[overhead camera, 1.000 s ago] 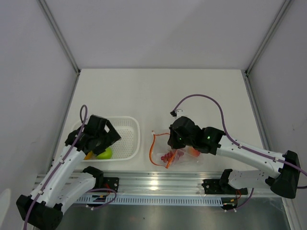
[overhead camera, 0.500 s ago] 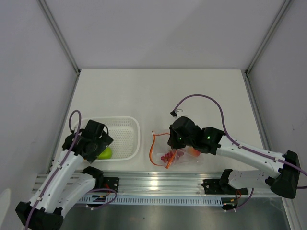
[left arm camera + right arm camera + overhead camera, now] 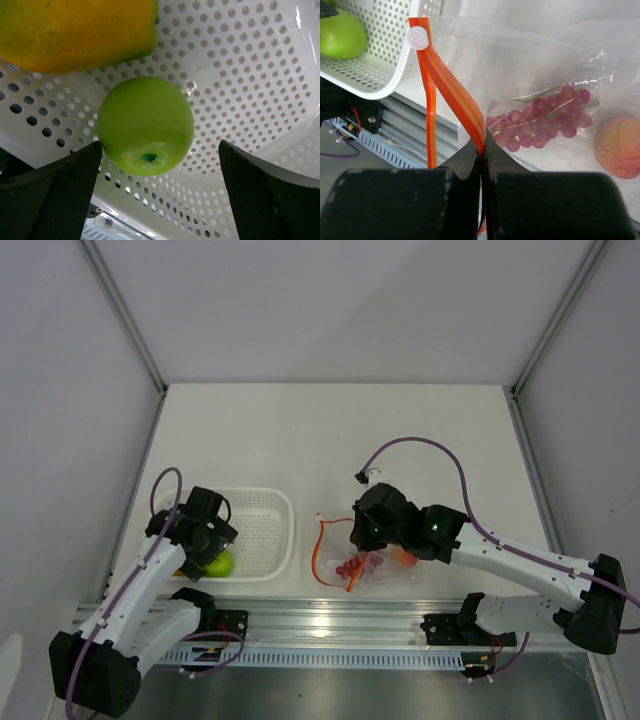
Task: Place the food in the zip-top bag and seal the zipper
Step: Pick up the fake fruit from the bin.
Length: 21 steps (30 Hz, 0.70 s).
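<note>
We note left gripper (image 3: 160, 150) spread around glossy green apple (image 3: 145, 125); right gripper (image 3: 482, 150) pinches bowed orange-red zipper (image 3: 450, 85); left wrist now slightly farther right in frame.

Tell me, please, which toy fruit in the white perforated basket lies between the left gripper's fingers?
The round green apple; the yellow-orange mango lies beyond it, outside the open left gripper.

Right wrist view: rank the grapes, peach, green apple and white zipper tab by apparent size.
1. grapes, largest.
2-3. peach and green apple: they look about alike. Both are cut off by the frame edge and the apple sits farther away, so they are left unranked.
4. white zipper tab, smallest.
</note>
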Tool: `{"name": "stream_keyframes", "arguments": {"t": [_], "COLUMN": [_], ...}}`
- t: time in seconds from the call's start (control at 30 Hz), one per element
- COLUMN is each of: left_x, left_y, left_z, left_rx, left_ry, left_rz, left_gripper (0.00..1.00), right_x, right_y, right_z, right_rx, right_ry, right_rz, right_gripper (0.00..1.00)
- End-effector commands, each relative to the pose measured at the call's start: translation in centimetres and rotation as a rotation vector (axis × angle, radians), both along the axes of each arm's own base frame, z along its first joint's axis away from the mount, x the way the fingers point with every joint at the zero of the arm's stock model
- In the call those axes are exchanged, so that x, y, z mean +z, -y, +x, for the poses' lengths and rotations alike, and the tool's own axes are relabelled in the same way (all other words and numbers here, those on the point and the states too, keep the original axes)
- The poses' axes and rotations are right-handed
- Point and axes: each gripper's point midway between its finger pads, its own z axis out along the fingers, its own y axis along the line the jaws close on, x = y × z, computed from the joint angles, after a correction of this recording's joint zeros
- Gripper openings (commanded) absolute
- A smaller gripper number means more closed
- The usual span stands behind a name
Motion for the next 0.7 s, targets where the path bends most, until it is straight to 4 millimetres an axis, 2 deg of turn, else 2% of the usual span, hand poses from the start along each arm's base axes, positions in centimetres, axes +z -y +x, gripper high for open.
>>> {"name": "stream_keyframes", "arguments": {"t": [0.0,0.3,0.67], "left_x": [-1.0,-3.0,-3.9], "left_y": [0.4,1.0,1.2], "left_z": [0.1,0.5,1.0], "left_rx": [0.015,0.023,0.027], "left_ry": [-0.028,-0.100,-0.114], "left_rz": [-0.032,-0.070,-0.094], "left_gripper": [0.99,0.97,0.94], "right_x": [0.5,0.2,0.1], "right_y": [0.4,0.5,0.8], "right_z": [0.1,0.1,0.2], "right_rx": [-0.010,-0.010,-0.016], "right_ry": [0.028,0.024,0.023], "right_rz": [0.008,0.003,0.002], "right_gripper": [0.00,0.00,0.00]}}
